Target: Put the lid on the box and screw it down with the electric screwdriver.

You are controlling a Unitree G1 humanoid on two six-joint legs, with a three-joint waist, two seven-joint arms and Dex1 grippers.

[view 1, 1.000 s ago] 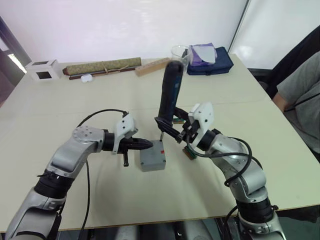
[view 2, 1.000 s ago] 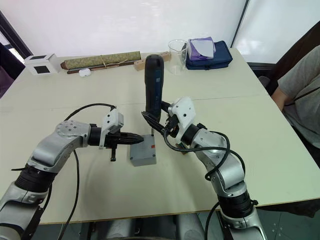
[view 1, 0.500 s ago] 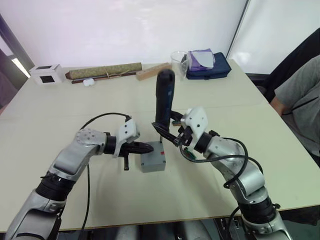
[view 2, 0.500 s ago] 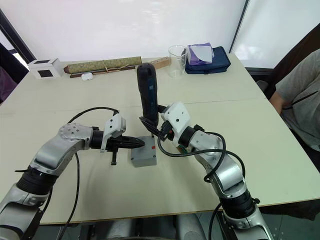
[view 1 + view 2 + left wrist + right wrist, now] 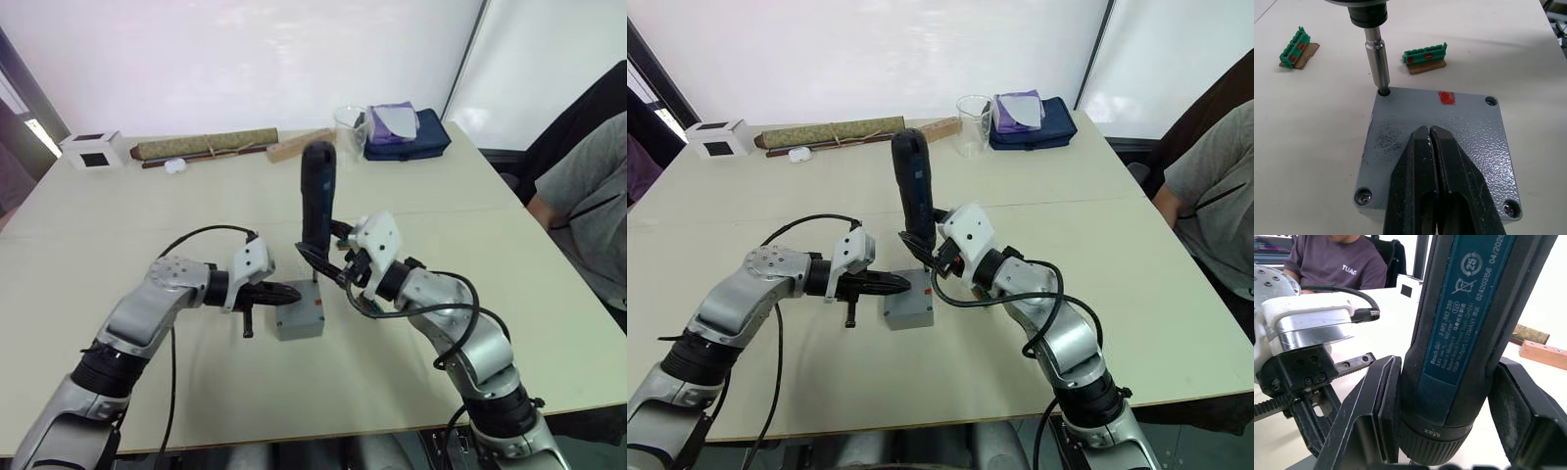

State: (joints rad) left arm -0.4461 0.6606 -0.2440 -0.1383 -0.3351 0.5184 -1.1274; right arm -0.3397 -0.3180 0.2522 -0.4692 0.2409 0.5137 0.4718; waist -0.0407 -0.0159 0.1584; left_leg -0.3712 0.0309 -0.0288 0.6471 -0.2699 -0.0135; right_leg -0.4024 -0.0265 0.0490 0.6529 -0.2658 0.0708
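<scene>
Lid (image 5: 1440, 147) flat on box (image 5: 299, 315), mid desk (image 5: 118, 215). Left tool (image 5: 1434, 147) pinched tight, pressed down on lid. Electric screwdriver (image 5: 316, 201) upright in right tool (image 5: 331, 266), bit in a corner hole.

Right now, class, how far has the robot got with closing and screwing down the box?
Done: the lid lies on the box, with screws seated in the two corners nearest the left gripper, which is shut and over the lid. In hand: the right gripper holds the electric screwdriver upright, bit in a far corner hole. Left: the other far corner looks unfastened, though that is hard to tell.
</scene>
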